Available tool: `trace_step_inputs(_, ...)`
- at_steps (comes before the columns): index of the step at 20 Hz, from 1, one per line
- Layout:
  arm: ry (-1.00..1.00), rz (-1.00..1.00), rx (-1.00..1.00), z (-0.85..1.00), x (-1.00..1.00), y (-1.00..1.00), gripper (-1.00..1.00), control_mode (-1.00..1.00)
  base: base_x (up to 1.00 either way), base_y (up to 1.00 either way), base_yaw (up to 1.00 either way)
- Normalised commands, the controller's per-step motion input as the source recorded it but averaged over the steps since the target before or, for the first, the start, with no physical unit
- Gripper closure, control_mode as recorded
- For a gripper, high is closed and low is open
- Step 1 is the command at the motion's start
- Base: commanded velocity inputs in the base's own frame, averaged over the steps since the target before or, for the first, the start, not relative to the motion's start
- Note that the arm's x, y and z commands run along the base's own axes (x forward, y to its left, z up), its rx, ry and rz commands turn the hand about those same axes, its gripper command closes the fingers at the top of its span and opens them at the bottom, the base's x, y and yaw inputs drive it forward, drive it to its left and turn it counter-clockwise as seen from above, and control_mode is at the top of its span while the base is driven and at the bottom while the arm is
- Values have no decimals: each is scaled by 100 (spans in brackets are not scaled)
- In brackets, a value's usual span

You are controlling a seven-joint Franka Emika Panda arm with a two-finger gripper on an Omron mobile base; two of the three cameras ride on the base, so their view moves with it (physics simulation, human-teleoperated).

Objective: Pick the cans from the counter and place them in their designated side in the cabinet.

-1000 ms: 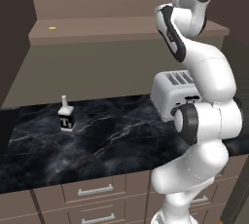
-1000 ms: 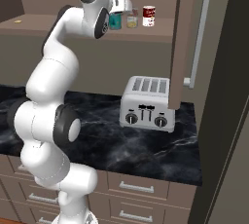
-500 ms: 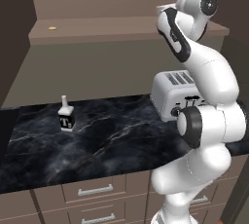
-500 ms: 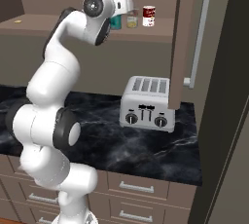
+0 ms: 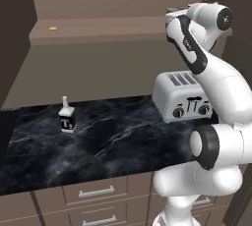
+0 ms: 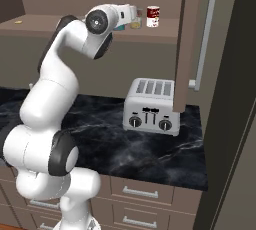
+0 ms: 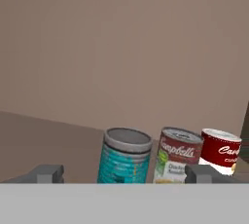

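Standing upright on the cabinet (image 7: 53, 135) shelf, all three cans (image 7: 124, 156) face the wide-spread end effector (image 7: 125, 174).

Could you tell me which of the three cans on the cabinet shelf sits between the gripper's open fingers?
The teal-blue can, leftmost of the three; the beige-yellow can and red-and-white can stand to its right.

bases: behind arm, share toaster (image 5: 183, 96) | wrist: near cans (image 7: 125, 156)
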Motion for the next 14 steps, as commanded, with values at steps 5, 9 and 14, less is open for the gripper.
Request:
trace_step_inputs(5,9,2,-6,0,-57,8,-100,-100,0,0,0)
trace_step_inputs(9,5,1,-7,-11,-67,14,-100,-100,0,0,0)
trace_step_inputs(14,-3,0,-5,-14,-83,15,-100,-100,0,0,0)
